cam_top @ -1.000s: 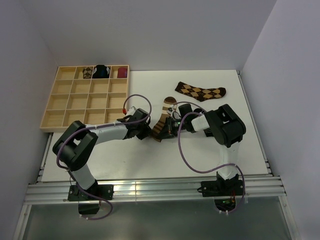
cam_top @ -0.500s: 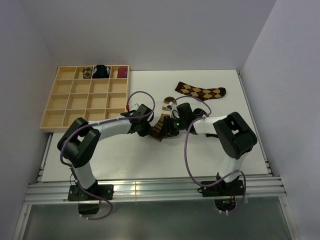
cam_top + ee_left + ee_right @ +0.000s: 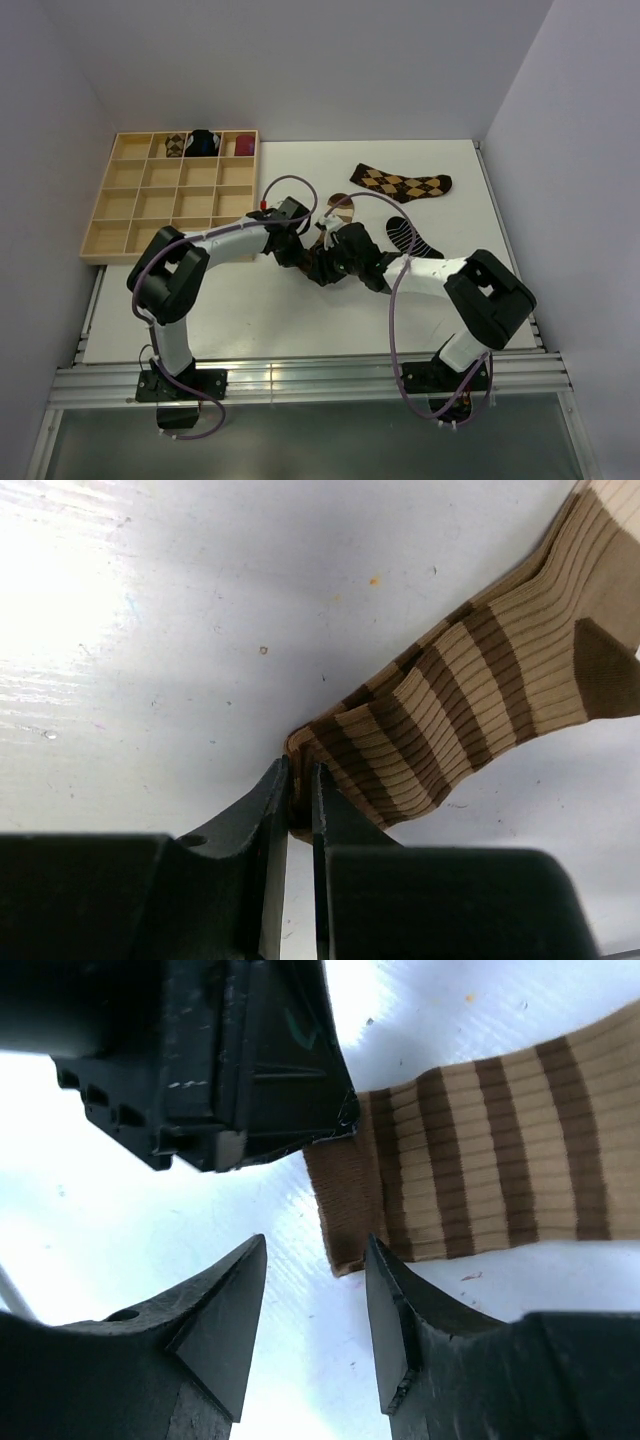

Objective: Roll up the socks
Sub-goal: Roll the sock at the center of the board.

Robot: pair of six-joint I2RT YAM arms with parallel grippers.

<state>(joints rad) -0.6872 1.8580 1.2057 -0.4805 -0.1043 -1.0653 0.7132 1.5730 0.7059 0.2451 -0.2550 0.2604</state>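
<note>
Where the brown-and-cream striped sock [image 3: 470, 710] ends at its cuff, the folded edge is pinched between the fingers of the left gripper [image 3: 297, 800]. The right gripper [image 3: 315, 1255] is held just beside that cuff with jaws spread, apparently not touching it. The sock is laid toward the far side of the white table [image 3: 250, 310]. The argyle sock [image 3: 402, 183] and black striped sock [image 3: 410, 236] are seen further right, apart.
</note>
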